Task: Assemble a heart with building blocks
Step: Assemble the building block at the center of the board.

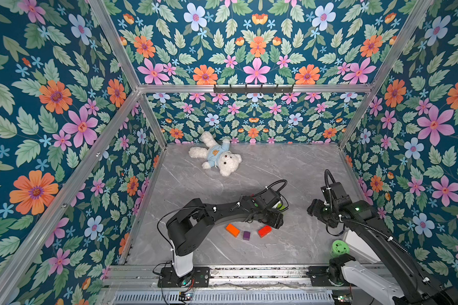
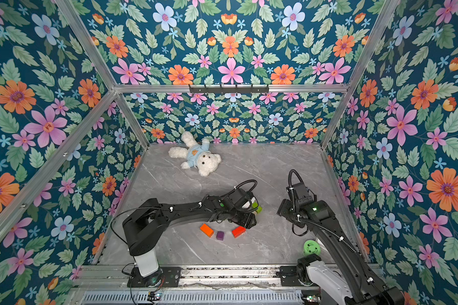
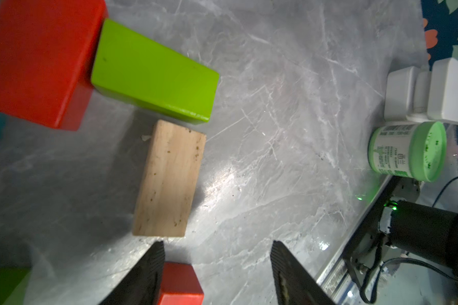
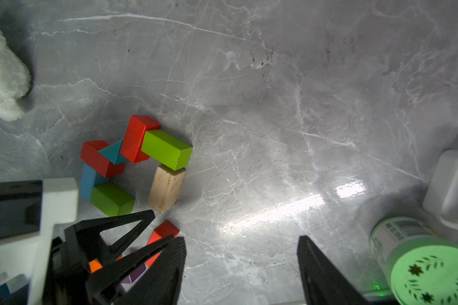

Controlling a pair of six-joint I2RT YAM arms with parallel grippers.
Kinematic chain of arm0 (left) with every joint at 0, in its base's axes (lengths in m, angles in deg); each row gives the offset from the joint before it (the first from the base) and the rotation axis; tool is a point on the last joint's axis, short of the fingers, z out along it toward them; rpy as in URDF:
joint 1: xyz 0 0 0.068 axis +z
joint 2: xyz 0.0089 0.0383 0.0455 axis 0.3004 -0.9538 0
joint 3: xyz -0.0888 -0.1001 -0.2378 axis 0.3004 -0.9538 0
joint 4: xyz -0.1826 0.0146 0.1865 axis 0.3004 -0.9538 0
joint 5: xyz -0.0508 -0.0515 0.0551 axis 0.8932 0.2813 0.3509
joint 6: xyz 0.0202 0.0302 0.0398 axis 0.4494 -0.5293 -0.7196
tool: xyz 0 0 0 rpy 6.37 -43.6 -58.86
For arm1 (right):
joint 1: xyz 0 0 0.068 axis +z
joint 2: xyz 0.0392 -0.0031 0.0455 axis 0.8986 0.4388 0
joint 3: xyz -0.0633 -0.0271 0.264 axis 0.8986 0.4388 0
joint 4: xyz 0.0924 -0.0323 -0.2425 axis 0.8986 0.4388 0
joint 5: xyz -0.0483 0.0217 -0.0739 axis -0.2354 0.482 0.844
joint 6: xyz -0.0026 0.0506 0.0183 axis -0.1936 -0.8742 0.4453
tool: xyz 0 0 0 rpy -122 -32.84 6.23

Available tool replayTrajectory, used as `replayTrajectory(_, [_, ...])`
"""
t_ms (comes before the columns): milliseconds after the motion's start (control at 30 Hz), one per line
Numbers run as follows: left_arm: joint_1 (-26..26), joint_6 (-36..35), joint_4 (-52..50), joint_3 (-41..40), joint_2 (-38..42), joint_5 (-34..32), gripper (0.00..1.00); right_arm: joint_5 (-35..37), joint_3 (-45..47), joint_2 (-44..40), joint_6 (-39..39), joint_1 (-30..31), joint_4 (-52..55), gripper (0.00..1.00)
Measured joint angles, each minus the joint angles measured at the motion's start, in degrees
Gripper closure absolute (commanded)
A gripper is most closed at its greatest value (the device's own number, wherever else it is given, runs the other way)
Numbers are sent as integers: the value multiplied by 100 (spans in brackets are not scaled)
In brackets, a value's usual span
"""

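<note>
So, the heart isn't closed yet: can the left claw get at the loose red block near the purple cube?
Probably yes: the left claw is open, the red block shows between its fingers, and nothing covers it.

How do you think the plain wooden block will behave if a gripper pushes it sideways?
The wooden block looks rigid and flat-faced, so it should slide rather than roll. It lies low on a long face, so tipping seems unlikely. The green block sits close beside one end, so a push might shift that too.
</note>
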Motion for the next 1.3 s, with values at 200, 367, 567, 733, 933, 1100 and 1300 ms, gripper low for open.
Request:
replayTrajectory(200, [9,109,-7,11,-42,107,33,4,-11,-20,9,0,20,31])
replayTrajectory(367, [9,114,-4,116,-164,109,34,4,-11,-4,22,0,20,31])
replayTrajectory(567, [68,107,-11,175,-238,101,35,7,-44,4,28,4,22,31])
replayTrajectory(733, [133,105,-20,175,-168,35,34,4,-44,7,83,0,22,31])
replayTrajectory(933, [131,81,-31,35,116,33,33,-33,-44,26,146,50,2,30])
replayTrajectory(1100, [214,52,-240,-317,979,-55,32,-138,-400,719,442,1427,-87,26])
replayTrajectory(1300, [1274,236,-551,-1123,2402,-925,29,249,-780,2074,83,2800,-164,22])
